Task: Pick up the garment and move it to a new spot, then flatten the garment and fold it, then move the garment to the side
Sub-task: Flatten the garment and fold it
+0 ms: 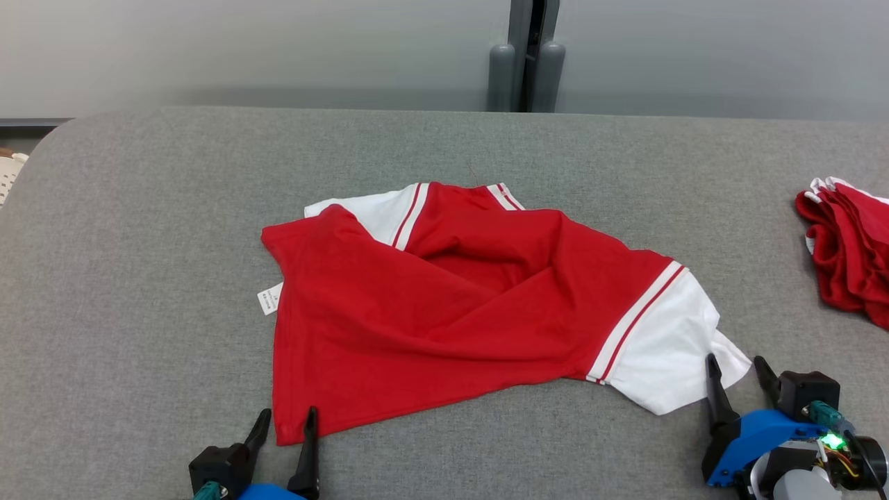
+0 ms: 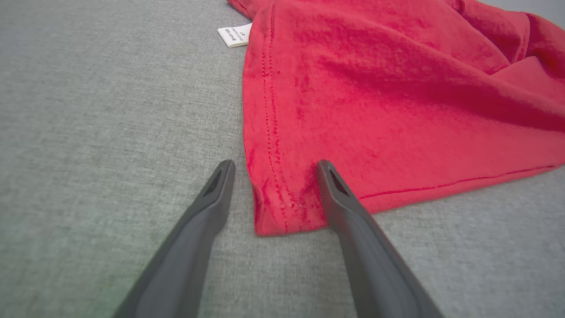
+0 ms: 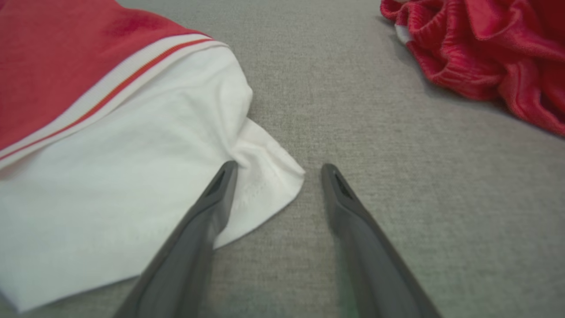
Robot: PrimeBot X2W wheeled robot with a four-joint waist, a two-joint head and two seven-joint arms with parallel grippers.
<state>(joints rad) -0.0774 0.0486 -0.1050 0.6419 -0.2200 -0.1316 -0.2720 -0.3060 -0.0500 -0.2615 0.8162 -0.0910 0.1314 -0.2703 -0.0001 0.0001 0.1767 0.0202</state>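
Red knit garment with white sleeves [image 1: 451, 305] lay near the middle of the grey woven-cloth table top [image 1: 139, 292]. It was loosely spread, not flat: deep soft folds ran diagonally across the red body. Narrow red-and-white striped bands marked each seam where red body met white sleeve. One sleeve lay at the far side. The other pointed toward the near right and ended in a puckered, stitched cuff. Small white rectangular care label [image 1: 269, 299] stuck out flat from the garment's left edge.

Left gripper [image 1: 289, 412]: dark tapered fingers spread wide, holding nothing. In the left wrist view the near hem corner, with its double row of stitching, sat between the two fingers. The finger on that view's right [image 2: 348, 221] overlapped the red cloth; could not tell whether it pressed on it.

Right gripper [image 1: 735, 359]: fingers likewise fully apart, nothing held. In the right wrist view the white cuff corner reached into the gap, and the finger on that view's left [image 3: 207, 216] crossed over the sleeve.

Crumpled heap of red ribbed cloth with white edging [image 1: 844, 250] sat at the right edge of the table top, well apart from the garment. Grey upright post [image 1: 526, 62] stood behind the table's far edge.
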